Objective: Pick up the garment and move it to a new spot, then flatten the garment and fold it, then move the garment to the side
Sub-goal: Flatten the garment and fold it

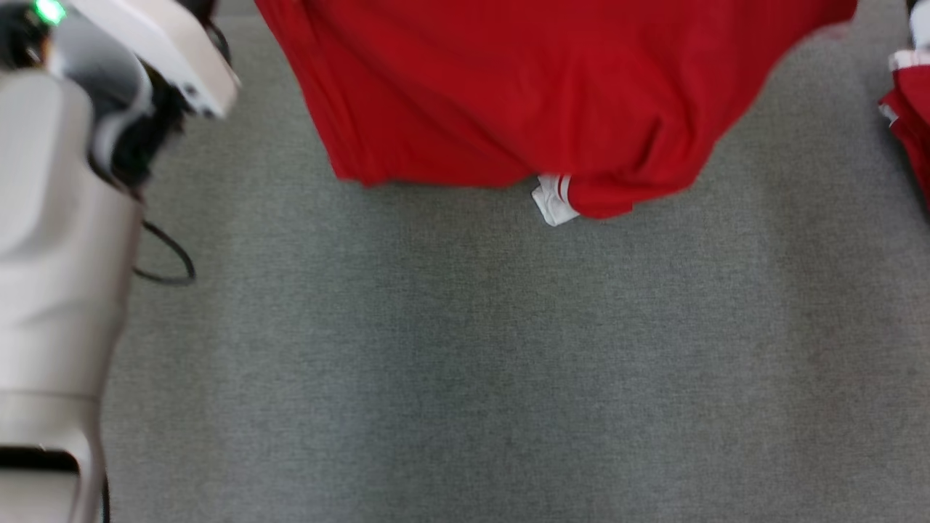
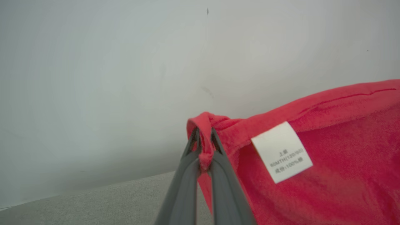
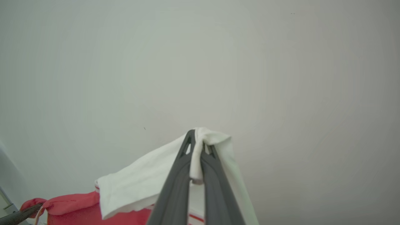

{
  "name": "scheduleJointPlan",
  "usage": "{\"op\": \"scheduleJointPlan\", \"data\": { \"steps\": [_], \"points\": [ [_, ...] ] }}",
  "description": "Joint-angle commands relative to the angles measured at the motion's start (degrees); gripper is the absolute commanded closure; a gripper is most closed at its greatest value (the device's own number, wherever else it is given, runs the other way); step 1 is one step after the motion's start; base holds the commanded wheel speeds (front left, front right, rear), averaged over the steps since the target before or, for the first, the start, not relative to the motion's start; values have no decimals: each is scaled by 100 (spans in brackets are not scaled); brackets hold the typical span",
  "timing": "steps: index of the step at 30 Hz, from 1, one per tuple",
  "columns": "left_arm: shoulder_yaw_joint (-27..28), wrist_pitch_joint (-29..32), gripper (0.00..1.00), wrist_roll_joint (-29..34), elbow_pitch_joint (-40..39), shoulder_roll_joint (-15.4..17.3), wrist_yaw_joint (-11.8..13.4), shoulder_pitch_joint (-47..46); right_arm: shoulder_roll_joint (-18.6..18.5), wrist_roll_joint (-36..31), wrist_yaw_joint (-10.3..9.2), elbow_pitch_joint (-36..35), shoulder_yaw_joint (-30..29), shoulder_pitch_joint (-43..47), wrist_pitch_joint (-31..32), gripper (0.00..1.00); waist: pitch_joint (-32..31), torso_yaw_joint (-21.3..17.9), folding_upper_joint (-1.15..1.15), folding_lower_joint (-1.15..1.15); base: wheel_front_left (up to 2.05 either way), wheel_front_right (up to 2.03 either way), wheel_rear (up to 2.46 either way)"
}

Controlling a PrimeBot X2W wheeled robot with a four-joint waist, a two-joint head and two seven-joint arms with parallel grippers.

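Observation:
The garment (image 1: pixel 523 94) is red with white trim and hangs lifted over the grey surface (image 1: pixel 465 363). A white cuff (image 1: pixel 554 200) dangles at its lower edge. In the left wrist view my left gripper (image 2: pixel 204 137) is shut on a bunched red hem of the garment (image 2: pixel 328 181), close to a white care label (image 2: pixel 281 151). My right gripper (image 3: pixel 196 137) is shut on a white part of the garment (image 3: pixel 140 184), with red cloth (image 3: pixel 78 209) below it. The other arm's fingertip (image 3: pixel 18 215) pinches the red cloth at that view's lower left.
My pale left forearm (image 1: pixel 58 240) fills the left side of the head view, with a black cable (image 1: pixel 171 261) looping beside it. More red and white cloth (image 1: pixel 912 109) shows at the right edge. A plain pale wall (image 2: pixel 125 78) stands behind.

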Motion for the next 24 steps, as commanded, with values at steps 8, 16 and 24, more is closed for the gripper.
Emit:
{"op": "scheduleJointPlan", "data": {
  "steps": [8, 16, 24],
  "points": [
    [-165, -315, 100, -70, 1022, 75, 14, -1460, 115, 35, 9, 863, 293, -1484, -398, 100, 224, -147, 0, -2, 0, 0, 0],
    [-381, -642, 100, -219, 1555, 74, 15, -2539, 75, 89, 8, 1405, 377, -2704, -712, 100, 306, -140, 0, -2, 0, 0, 0],
    [-634, -681, 100, -617, 1851, 46, 14, -2882, -42, 271, 8, 1516, 790, -3109, -612, 100, 400, -143, 0, -2, 0, 0, 0]
  ]
}}
